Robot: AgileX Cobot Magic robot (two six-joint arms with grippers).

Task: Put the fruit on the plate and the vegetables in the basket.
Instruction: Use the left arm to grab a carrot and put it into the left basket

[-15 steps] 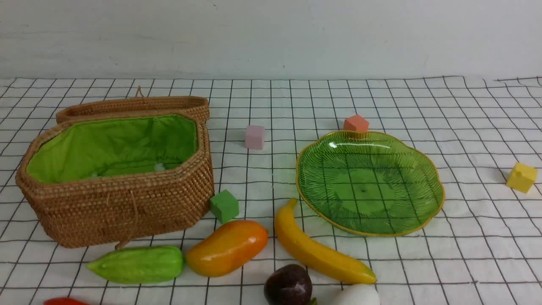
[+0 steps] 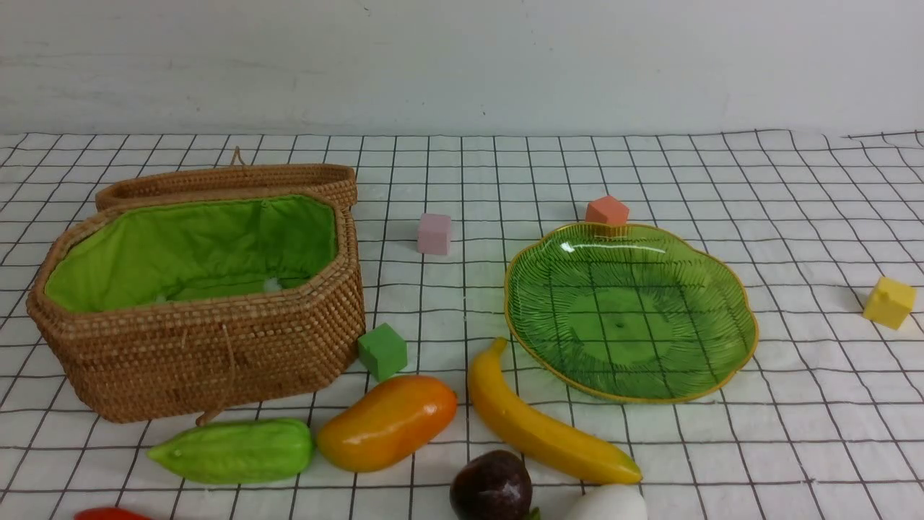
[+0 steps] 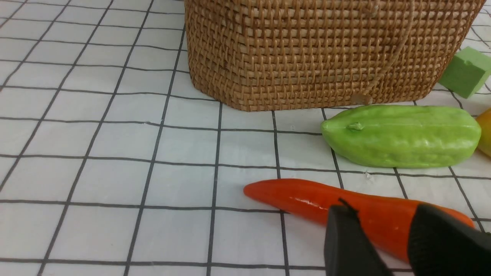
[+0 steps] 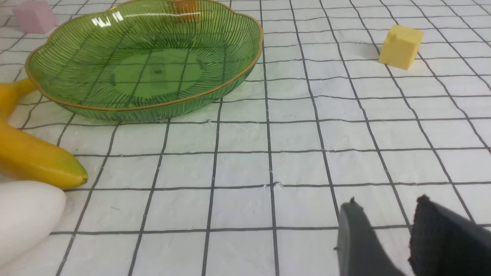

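While left pincer (image 3: 381, 207) and right pincer (image 4: 387, 201) hang half-open, empty, red piece (image 3: 303, 197) lies right at the left one's tips, gourd (image 3: 402, 136) just beyond.

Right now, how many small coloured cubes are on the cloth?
4. Green cube right of the basket; pink cube between basket and plate, further back; orange cube behind the plate; yellow cube right of it. Part of the basket floor is hidden.

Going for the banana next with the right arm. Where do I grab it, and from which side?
Take the banana at mid-body, from straight above, jaws across its narrow width. It lies flat and diagonal; its stem end nearly meets the rim of the plate, its tip sits by the white piece, so the middle likely has most room.
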